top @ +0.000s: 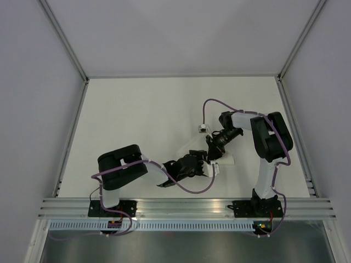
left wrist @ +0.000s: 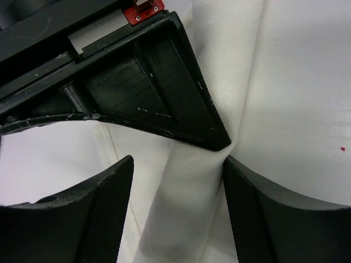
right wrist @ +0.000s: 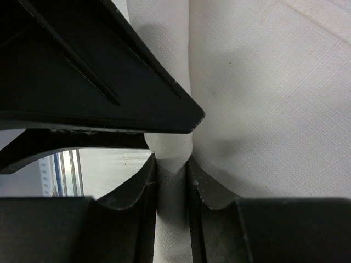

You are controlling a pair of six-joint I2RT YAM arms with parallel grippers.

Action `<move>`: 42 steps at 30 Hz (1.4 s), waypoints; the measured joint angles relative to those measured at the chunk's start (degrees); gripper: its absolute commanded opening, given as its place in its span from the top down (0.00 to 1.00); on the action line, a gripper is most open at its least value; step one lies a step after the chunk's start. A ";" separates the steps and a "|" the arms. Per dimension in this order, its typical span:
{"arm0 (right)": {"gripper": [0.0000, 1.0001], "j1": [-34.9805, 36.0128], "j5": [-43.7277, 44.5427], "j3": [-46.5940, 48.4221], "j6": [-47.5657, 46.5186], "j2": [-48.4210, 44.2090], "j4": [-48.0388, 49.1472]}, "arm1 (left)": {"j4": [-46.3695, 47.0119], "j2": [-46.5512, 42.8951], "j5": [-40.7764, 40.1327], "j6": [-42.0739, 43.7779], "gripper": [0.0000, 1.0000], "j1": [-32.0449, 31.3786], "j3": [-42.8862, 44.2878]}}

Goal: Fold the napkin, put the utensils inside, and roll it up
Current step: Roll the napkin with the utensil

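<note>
Pinching a raised fold of the napkin near the front of the table, the right gripper holds it narrowly; the left gripper straddles it, jaws wide. With the knife unseen, rolling seems underway, unfinished.

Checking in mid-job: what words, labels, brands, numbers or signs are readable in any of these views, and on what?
No text can be read in any view.
Napkin: plain white weave, no print.
Small red board at the top of the left wrist view: no legible marking.
Small white block in the top view: too small to read.
</note>
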 measured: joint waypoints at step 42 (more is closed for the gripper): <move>0.36 -20.06 -0.46 5.09 -8.59 -12.41 -10.95 | -33.81 4.70 38.62 -21.42 0.98 14.32 21.16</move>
